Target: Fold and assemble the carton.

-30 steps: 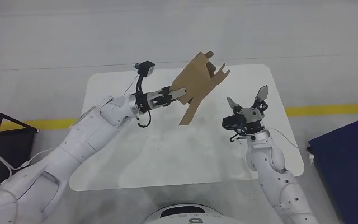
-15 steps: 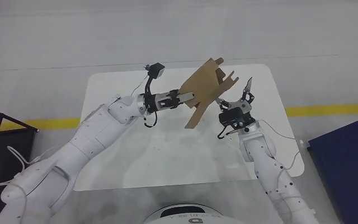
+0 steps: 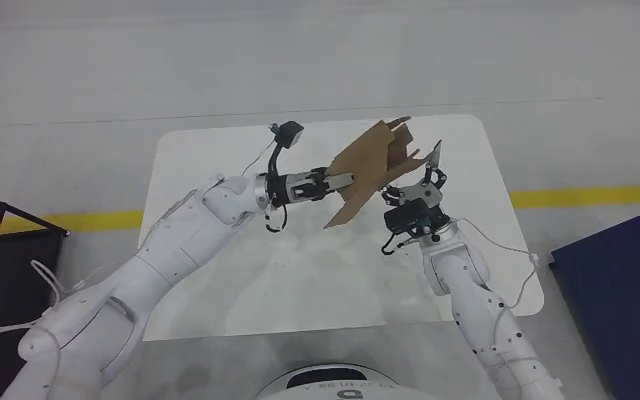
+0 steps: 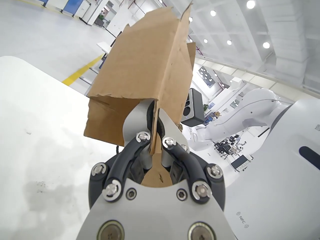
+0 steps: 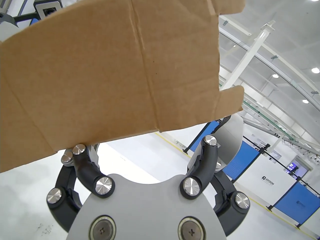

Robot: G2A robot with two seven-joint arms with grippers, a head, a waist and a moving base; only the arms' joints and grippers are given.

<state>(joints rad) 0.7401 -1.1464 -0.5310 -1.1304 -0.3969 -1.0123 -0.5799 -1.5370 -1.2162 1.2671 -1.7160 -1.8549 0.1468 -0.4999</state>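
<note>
A partly opened brown carton with notched flaps hangs tilted above the middle of the white table. My left gripper is shut on the carton's near edge; in the left wrist view the fingers pinch a cardboard panel from both sides. My right gripper is open just to the right of the carton. In the right wrist view the carton stands close in front of that gripper and hides one fingertip. Whether it touches I cannot tell.
The table's front half and left side are bare. A yellow floor line runs beneath the table. A dark blue bin stands off the right edge, a black frame off the left.
My right gripper has swung left and up from the table's right side to the carton. My left arm has carried the carton a little to the right and tilted it flatter.
</note>
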